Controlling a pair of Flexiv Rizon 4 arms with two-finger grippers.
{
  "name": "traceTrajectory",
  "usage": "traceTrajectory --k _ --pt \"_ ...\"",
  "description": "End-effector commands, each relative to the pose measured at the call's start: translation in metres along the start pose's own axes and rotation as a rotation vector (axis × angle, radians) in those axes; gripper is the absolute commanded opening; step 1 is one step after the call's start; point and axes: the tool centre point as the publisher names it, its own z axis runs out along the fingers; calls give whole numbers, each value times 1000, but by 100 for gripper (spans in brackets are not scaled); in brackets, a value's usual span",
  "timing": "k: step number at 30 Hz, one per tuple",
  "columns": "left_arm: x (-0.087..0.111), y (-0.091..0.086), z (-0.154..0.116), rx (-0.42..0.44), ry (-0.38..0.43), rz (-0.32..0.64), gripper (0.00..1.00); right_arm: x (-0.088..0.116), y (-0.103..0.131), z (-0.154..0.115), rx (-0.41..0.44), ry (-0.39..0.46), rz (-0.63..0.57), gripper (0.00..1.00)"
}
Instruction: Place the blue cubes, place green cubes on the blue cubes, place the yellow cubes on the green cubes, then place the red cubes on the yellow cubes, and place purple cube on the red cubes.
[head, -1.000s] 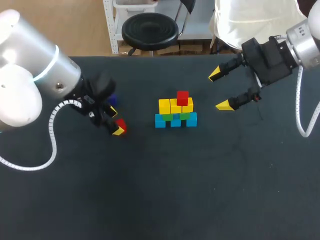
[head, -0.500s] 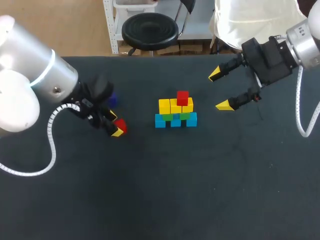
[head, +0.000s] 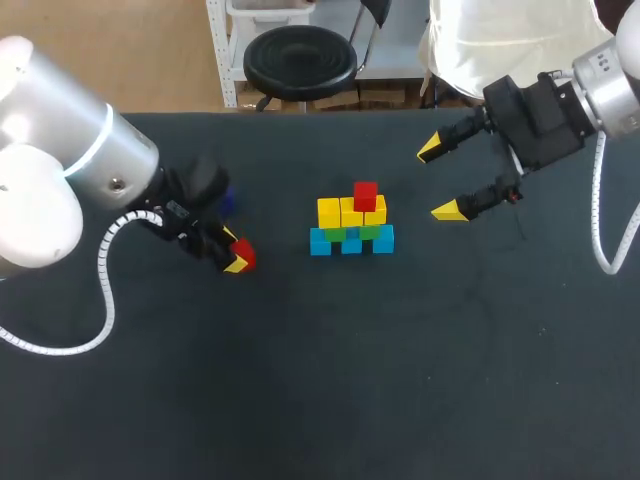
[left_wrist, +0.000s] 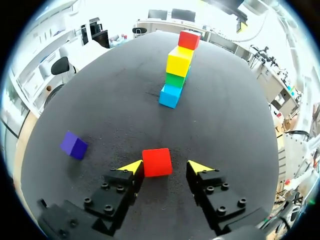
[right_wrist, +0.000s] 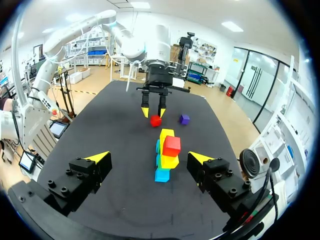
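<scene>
Left wrist view: the left gripper (left_wrist: 165, 169) is holding its fingers apart. A loose red cube (left_wrist: 157, 162) is sitting on the black table (left_wrist: 225, 115) between them. One yellow tip is touching the cube's side, and the other is leaving a gap. A purple cube (left_wrist: 74, 145) is lying just off to one side. Farther ahead, the stack (left_wrist: 176, 75) is standing with blue cubes at the bottom, then green, then yellow, and a top red cube (left_wrist: 189, 39). In the head view, the right gripper (head: 441, 180) is hanging near the stack's far right side with its fingers wide apart, holding nothing.
</scene>
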Motion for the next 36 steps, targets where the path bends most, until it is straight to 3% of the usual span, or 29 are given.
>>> traceTrajectory --k 1,6,8,10,12,14,20,21,22,23,29,36 --pt "-1 1 3 -1 1 1 69 0 0 0 0 -2 -1 100" --pt "-2 3 2 -9 2 4 81 0 0 0 0 -2 -1 100" --pt "-1 3 3 -12 3 3 71 0 0 0 0 -2 -1 100" --pt "0 4 4 -20 5 -3 51 0 0 0 0 -2 -1 100" --pt "1 5 5 -24 4 -6 44 0 0 0 0 -2 -1 100" --pt "1 6 6 -25 5 -12 38 0 0 0 0 -2 -1 100" --pt "0 4 9 -18 4 -3 33 0 0 0 0 -2 -1 100" --pt "0 4 10 -15 2 -1 19 0 0 0 0 -2 -1 100" --pt "0 4 10 -15 2 -1 15 0 0 0 0 -2 -1 100" --pt "0 4 10 -14 1 2 2 0 0 0 0 -2 -1 100" --pt "-8 10 -1 -5 -26 71 0 0 0 0 0 -2 -1 100" --pt "-43 29 -39 -9 -55 221 0 0 0 0 0 -2 -1 100"
